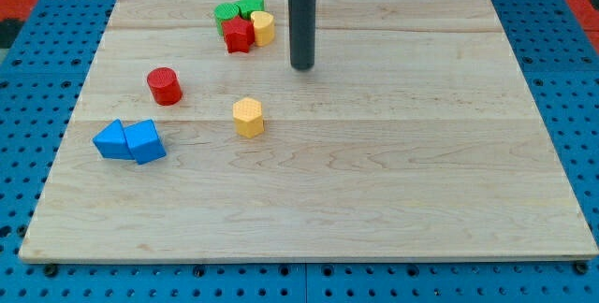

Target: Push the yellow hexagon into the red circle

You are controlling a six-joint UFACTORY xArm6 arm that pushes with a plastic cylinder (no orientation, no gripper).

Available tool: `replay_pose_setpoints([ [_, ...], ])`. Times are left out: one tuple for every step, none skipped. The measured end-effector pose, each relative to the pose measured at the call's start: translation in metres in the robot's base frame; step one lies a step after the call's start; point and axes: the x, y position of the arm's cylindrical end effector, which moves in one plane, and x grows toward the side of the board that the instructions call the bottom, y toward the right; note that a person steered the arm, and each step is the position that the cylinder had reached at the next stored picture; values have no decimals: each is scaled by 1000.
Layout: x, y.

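The yellow hexagon (248,117) sits on the wooden board left of centre. The red circle (164,86), a short red cylinder, stands to its left and slightly toward the view's top, apart from it. My tip (301,66) rests on the board toward the view's top and to the right of the yellow hexagon, with a clear gap between them. The rod rises straight up out of the view's top.
A cluster at the view's top holds two green blocks (238,10), a red star-like block (239,35) and a yellow round block (263,27). Two blue blocks (131,140) touch each other at the left. The board's edge (309,262) runs along the bottom.
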Motion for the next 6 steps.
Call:
replay_pose_setpoints([
  [90,0],
  [79,-39],
  [11,-109],
  [17,-116],
  [34,-148],
  [34,-179],
])
